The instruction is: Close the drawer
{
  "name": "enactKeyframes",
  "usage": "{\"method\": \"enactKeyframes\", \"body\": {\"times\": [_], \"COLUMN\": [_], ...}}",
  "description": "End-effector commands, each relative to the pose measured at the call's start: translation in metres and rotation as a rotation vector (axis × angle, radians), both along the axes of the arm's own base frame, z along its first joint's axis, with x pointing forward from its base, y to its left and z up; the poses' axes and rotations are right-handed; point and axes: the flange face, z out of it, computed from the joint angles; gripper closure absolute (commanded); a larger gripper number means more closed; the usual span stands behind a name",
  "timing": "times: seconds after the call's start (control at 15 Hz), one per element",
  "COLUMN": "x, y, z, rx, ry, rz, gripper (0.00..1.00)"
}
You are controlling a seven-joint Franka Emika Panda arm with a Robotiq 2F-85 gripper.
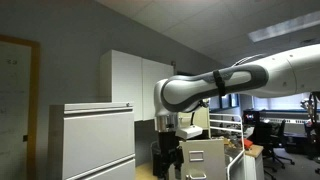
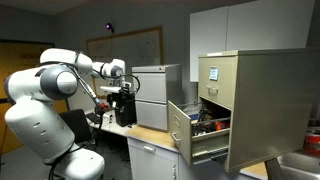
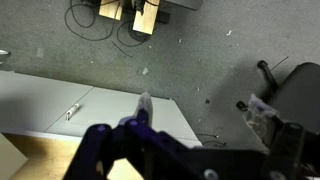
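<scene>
The beige-tan drawer (image 2: 181, 127) of the tall narrow filing cabinet (image 2: 255, 100) stands pulled out, with things inside it. A beige front with a pale metal handle (image 1: 205, 157) also shows in an exterior view. My gripper (image 2: 122, 98) hangs from the arm well away from the drawer, over a desk area, and touches nothing. It also shows in an exterior view (image 1: 172, 128). In the wrist view its dark fingers (image 3: 200, 140) appear spread apart and empty, over grey floor and a pale desk top (image 3: 60, 100).
A wide pale grey lateral cabinet (image 1: 92, 140) (image 2: 155, 85) stands beside the gripper. A white upper cabinet (image 2: 230, 30) hangs above the filing cabinet. An office chair (image 3: 295, 85) and cables (image 3: 100, 25) lie below. Desks with monitors (image 1: 285, 128) stand behind.
</scene>
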Motion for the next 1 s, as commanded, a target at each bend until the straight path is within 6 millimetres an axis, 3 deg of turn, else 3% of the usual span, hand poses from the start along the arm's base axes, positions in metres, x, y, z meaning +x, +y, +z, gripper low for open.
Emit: {"method": "enactKeyframes", "body": {"times": [0.0, 0.47, 0.87, 0.93], "x": [0.000, 0.000, 0.012, 0.015], "y": [0.000, 0.000, -0.015, -0.017], "z": [0.001, 0.002, -0.014, -0.019], "rx": [0.000, 0.001, -0.270, -0.303], "ry": [-0.001, -0.002, -0.098, -0.106], "rz": [0.000, 0.000, 0.048, 0.058], "gripper": [0.00, 0.00, 0.00, 0.25]}}
